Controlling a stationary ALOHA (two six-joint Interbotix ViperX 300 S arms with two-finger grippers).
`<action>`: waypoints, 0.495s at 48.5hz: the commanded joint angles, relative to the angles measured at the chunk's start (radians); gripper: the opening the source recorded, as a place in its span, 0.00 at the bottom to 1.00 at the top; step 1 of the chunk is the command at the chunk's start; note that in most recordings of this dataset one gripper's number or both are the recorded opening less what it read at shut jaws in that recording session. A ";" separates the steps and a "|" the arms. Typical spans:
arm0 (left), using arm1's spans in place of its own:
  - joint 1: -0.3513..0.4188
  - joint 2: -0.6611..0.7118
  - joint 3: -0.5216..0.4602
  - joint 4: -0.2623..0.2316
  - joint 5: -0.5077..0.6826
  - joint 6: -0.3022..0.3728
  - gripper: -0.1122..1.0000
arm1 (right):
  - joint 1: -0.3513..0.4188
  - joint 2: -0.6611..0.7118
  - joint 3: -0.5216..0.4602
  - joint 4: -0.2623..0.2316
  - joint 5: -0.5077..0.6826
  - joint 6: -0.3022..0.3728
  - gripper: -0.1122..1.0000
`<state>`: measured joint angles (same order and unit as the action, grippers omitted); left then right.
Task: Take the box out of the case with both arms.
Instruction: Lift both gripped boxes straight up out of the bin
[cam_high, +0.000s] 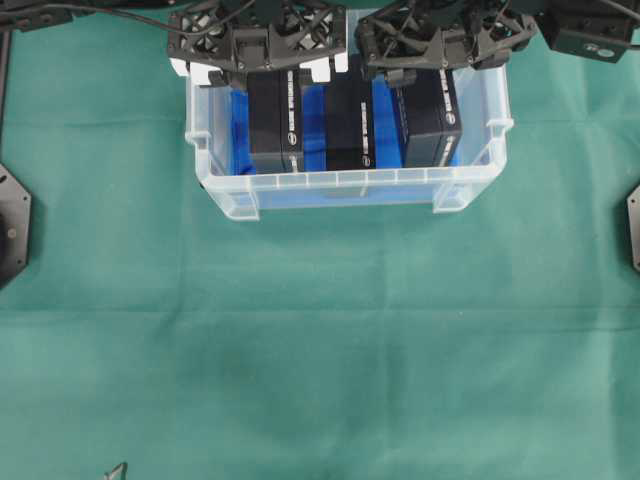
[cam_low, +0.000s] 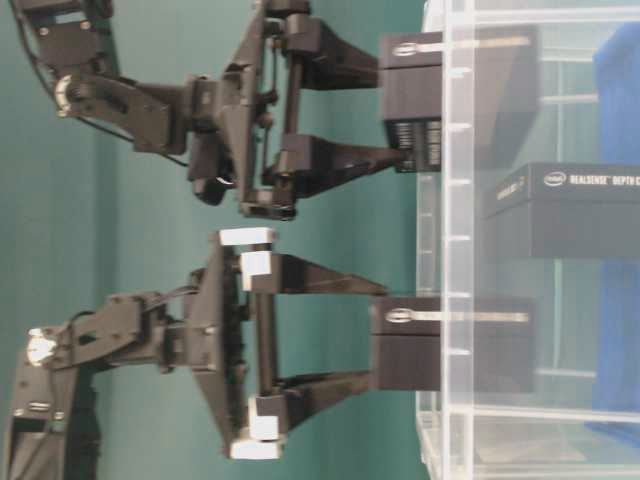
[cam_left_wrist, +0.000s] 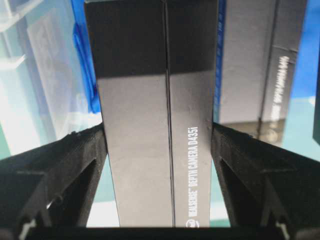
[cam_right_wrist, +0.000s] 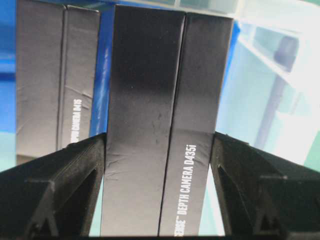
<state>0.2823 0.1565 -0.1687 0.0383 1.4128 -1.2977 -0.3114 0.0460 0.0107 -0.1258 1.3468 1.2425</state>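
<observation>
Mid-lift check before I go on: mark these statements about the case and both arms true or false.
1. Three black boxes are in the case. True.
2. The left gripper is empty. False: its fingers clamp the left box on both sides.
3. The right gripper grips the right box. True.
4. An arm holds the middle box. False: nothing grips it, and it lies deeper in the case than the other two.
5. The case sits on bare wood. False: it sits on a green cloth.
</observation>
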 joint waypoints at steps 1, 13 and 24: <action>0.005 -0.052 -0.066 0.005 0.029 0.002 0.68 | -0.005 -0.048 -0.064 -0.015 0.028 -0.002 0.71; 0.005 -0.058 -0.175 0.005 0.123 0.002 0.68 | -0.005 -0.057 -0.141 -0.035 0.086 -0.005 0.71; 0.005 -0.054 -0.275 0.005 0.210 0.002 0.68 | -0.009 -0.057 -0.222 -0.049 0.141 -0.008 0.71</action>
<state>0.2853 0.1442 -0.3835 0.0383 1.5984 -1.2977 -0.3145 0.0276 -0.1595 -0.1641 1.4742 1.2349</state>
